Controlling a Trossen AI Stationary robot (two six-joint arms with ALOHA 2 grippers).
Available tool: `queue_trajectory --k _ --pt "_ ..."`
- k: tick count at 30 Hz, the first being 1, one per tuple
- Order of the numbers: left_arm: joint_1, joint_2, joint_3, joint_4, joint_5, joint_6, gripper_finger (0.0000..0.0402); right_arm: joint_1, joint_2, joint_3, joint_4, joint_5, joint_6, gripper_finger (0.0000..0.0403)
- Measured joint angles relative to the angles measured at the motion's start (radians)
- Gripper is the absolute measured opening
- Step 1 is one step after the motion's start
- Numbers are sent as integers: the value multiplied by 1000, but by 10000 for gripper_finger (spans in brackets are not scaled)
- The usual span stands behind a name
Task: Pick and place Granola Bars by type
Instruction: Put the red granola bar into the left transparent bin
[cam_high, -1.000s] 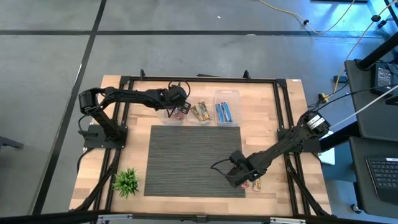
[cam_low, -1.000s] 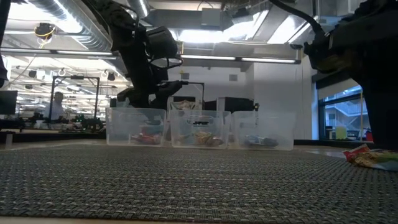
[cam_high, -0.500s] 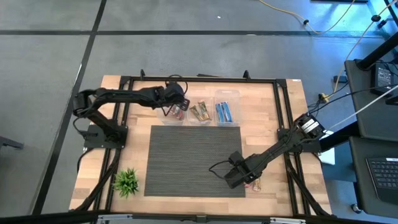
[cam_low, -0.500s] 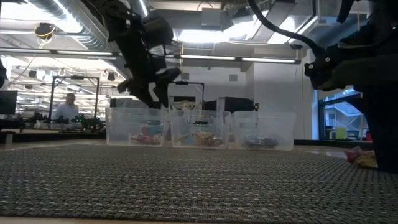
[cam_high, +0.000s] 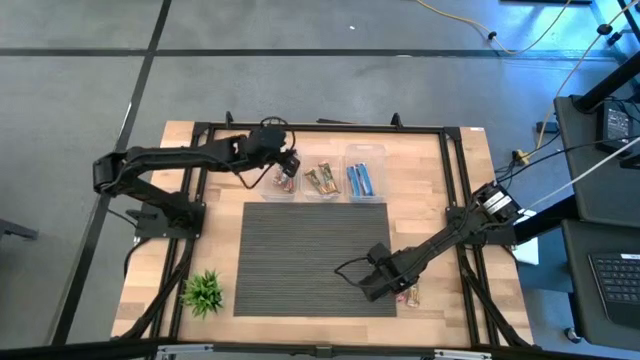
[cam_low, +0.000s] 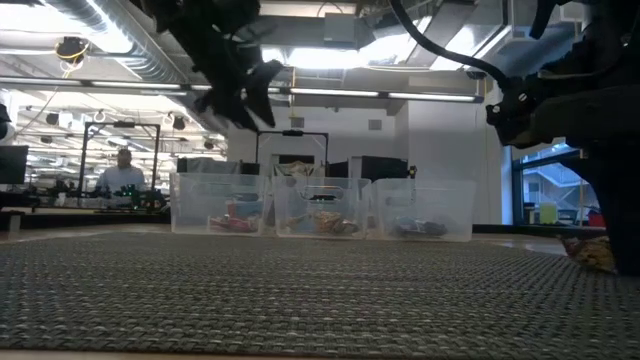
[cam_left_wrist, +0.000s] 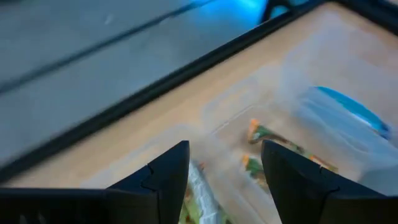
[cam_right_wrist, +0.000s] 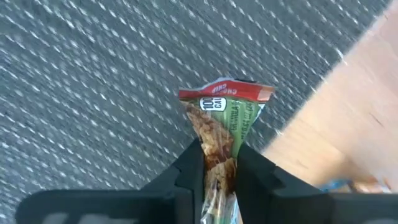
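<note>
The right gripper (cam_right_wrist: 219, 167) is clenched on a bar (cam_right_wrist: 221, 127) with a red-and-green wrapper; the bar sticks out forward from between the fingers, its red end farthest from them. Under it lies the grey mat (cam_right_wrist: 93, 81), with the bare wood table (cam_right_wrist: 348, 118) off to one side. In the high view that gripper (cam_high: 385, 283) sits low at the mat's (cam_high: 300, 255) near right corner, and another bar (cam_high: 411, 295) lies on the wood just beside it, on the outer side.

Three clear bins stand in a row along the mat's far edge, well apart from the right gripper. The left bin (cam_high: 281, 183) holds red bars (cam_low: 230, 218), the middle bin (cam_high: 321, 180) tan-gold bars (cam_low: 328, 222), and the right bin (cam_high: 364, 176) blue bars (cam_high: 360, 180).

The left gripper (cam_high: 283, 163) hangs above the left bin, clear of it, fingers spread and holding nothing. From its wrist, the bins' contents show past its fingers (cam_left_wrist: 168, 171), blurred.

A plant (cam_high: 203, 291) stands at the table's near left corner.
</note>
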Motion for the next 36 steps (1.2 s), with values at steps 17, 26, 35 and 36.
queue_trajectory --k 17,26,35,36 --pt "-183 -21 0 228 345 294 194 -43 -24 469 -498 455 -228 70" --pt "-308 -22 0 303 493 390 193 -43 -167 695 -537 953 -430 68" --pt "-441 -18 0 618 446 442 195 -64 -195 705 -41 1198 -910 70" --pt "-447 -18 0 635 432 442 195 -73 -189 705 20 1193 -967 70"
